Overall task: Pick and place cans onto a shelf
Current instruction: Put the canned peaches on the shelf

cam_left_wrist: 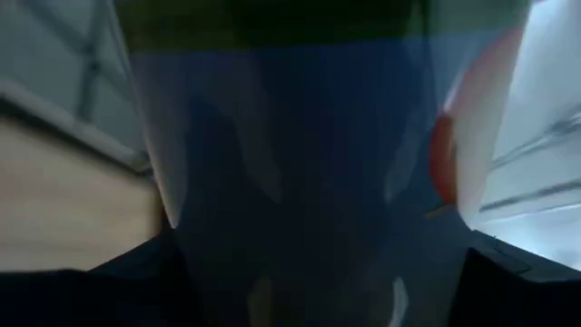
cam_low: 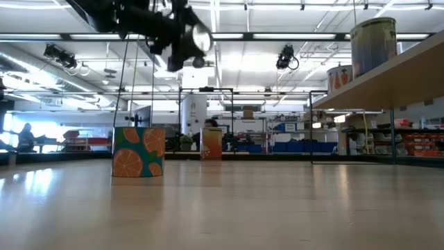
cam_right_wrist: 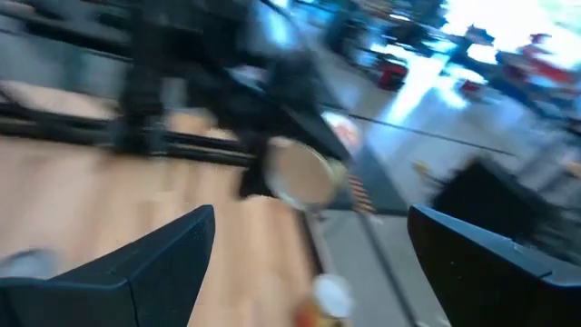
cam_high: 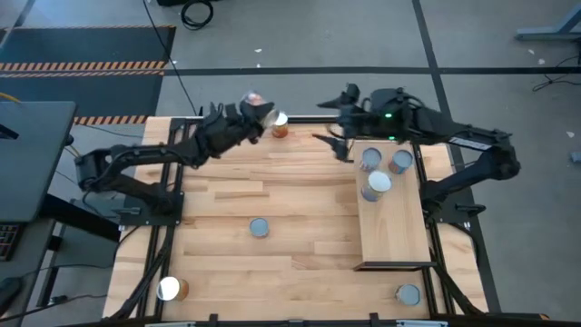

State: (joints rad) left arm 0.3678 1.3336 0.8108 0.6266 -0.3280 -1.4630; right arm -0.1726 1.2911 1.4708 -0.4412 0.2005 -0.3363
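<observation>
The left gripper is holding a can clamped above the counter's far edge. The right gripper, fingers apart, is hovering by the shelf; a loose grip risks dropping the can.

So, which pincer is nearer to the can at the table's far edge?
The left pincer. It is beside that can, holding another can. The right pincer is farther off, toward the shelf.

A can with blue sides fills the view between the left pincer's dark fingers.
</observation>
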